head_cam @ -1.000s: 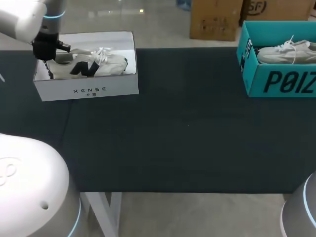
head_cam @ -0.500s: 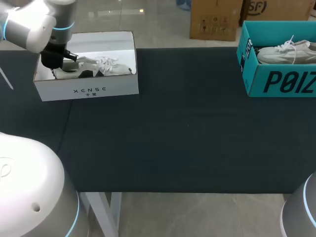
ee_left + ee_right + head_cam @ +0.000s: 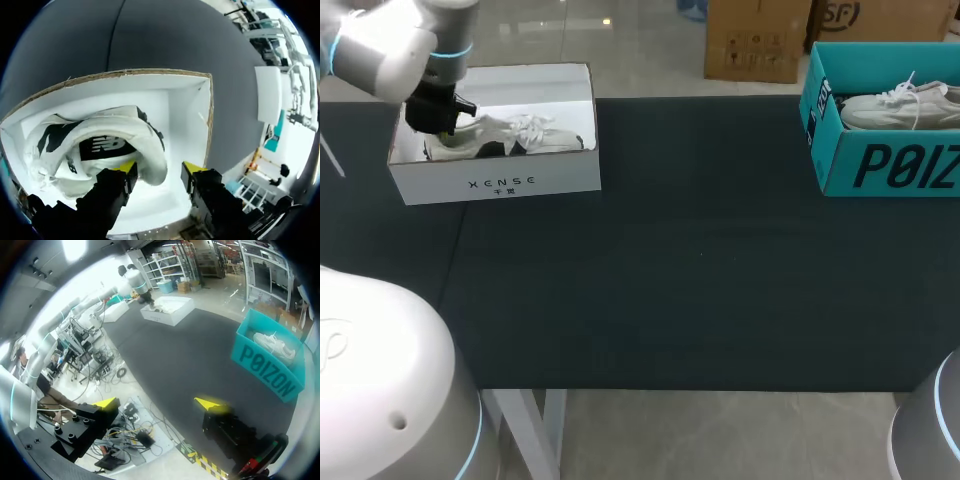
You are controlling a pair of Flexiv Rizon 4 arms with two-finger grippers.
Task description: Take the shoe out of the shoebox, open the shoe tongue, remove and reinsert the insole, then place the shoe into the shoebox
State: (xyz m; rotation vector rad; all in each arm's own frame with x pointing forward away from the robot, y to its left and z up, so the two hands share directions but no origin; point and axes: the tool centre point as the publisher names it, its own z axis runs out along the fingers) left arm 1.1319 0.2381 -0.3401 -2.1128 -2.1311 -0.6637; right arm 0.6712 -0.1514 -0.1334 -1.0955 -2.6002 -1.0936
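Left wrist view: the shoe [image 3: 95,150] lies in the box [image 3: 192,115], the left gripper [image 3: 159,169] spread over its heel, one finger in the collar, the other just clear. Light and soft by its look; grip the stiffer heel collar.

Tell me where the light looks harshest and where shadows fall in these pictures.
Head view: the white shoebox stands bright against the dark table. Left wrist view: the box's white walls look washed bright, and the shoe casts only a faint shadow on its floor. Right wrist view: the teal box is evenly lit.
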